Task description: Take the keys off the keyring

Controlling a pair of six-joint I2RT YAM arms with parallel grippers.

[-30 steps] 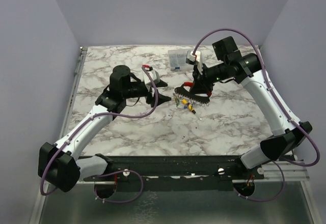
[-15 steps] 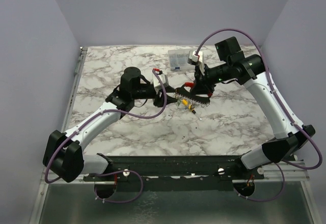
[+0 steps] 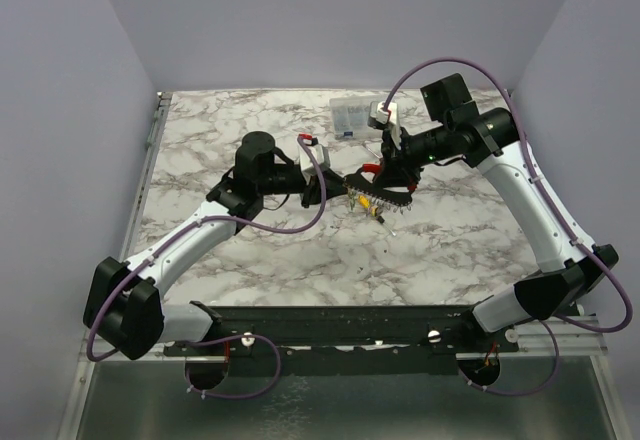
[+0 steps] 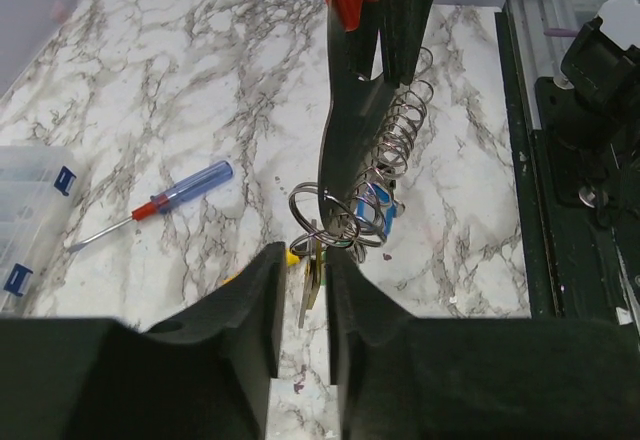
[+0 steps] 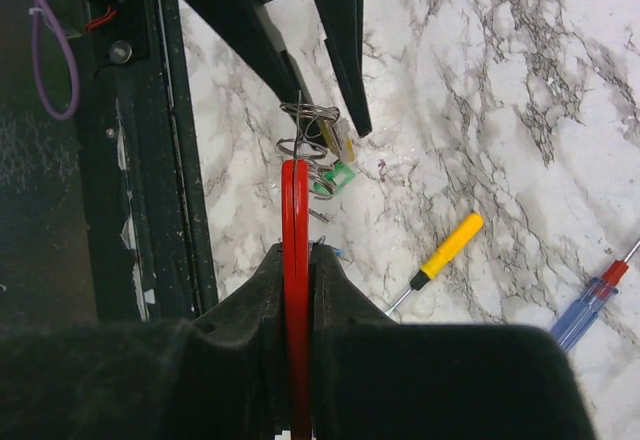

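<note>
While keys [image 5: 340,175] hang from keyring [image 5: 295,210], table [image 3: 250,250] edges distant

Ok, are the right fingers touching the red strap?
Touching. The right wrist view shows the red strap pinched between the right fingers, with no gap on either side.
</note>
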